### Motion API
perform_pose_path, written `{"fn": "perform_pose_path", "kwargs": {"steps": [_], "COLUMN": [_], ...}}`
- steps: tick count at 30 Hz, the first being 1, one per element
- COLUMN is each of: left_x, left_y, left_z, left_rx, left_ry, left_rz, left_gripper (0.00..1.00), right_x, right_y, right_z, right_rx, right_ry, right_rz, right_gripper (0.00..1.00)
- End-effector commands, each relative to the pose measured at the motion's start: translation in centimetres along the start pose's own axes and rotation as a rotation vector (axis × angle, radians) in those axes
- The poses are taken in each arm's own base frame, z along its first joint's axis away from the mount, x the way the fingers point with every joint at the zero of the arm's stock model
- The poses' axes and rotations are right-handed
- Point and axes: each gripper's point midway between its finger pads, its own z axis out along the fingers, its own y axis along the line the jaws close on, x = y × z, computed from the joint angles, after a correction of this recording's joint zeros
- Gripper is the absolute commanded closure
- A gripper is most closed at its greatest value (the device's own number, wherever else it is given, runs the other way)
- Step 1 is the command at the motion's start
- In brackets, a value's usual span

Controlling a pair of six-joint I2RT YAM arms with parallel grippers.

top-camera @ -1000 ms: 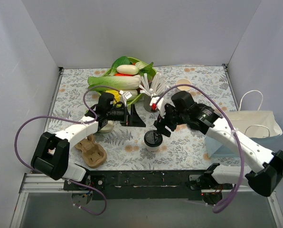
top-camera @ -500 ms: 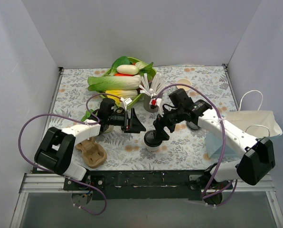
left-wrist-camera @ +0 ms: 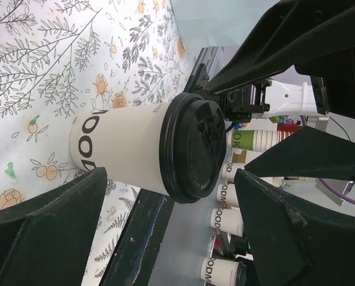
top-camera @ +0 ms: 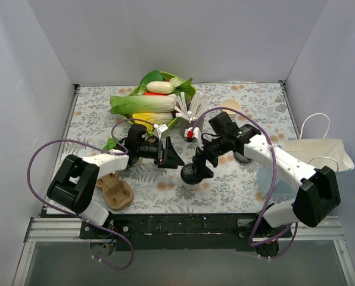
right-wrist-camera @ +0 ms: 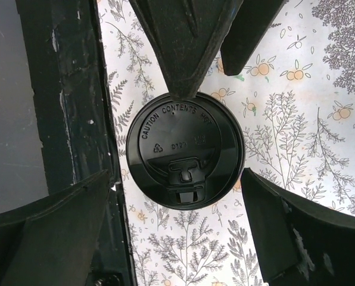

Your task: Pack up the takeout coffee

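The takeout coffee, a cream-white paper cup (left-wrist-camera: 121, 156) with dark lettering, stands upright on the flowered tablecloth with its black lid (right-wrist-camera: 185, 156) seated on top. From above, the lidded cup (top-camera: 191, 174) is near the front middle of the table. My right gripper (right-wrist-camera: 176, 176) hangs open directly over the lid, one finger on each side, touching nothing. My left gripper (left-wrist-camera: 168, 179) is open just left of the cup, level with it, and the cup is ahead of its fingers (left-wrist-camera: 43, 238), not between them. Both grippers (top-camera: 168, 156) (top-camera: 202, 164) flank the cup.
A cardboard cup carrier (top-camera: 114, 190) lies at front left. A green bowl of vegetables (top-camera: 156, 98) and a metal cup of straws (top-camera: 188, 122) stand behind. An open paper cup (top-camera: 230, 106) is at back right, a white paper bag (top-camera: 317, 155) at the right edge.
My right gripper has opened wide above the lid. The left gripper has barely moved. The cup has stayed put.
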Motion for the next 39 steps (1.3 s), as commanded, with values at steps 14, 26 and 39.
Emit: {"fn": "perform_pose_path", "kwargs": {"steps": [14, 26, 39], "left_x": [1.6, 2.3, 3.0], "left_y": [0.9, 1.5, 2.8], "left_z": [1.1, 1.4, 1.9], "left_rx": [0.008, -0.005, -0.041], "left_ry": [0.055, 0.071, 0.101], "left_rz": [0.019, 0.014, 0.011], "left_gripper": [0.12, 0.12, 0.14], "right_x": [0.5, 2.3, 2.0], "right_y": [-0.7, 0.0, -0.6], "right_z": [0.7, 1.2, 1.3], "right_rx": [0.0, 0.004, 0.046], "right_ry": [-0.017, 0.025, 0.031], "right_rz": [-0.224, -0.276, -0.275], "right_gripper": [0.03, 0.09, 0.08]}}
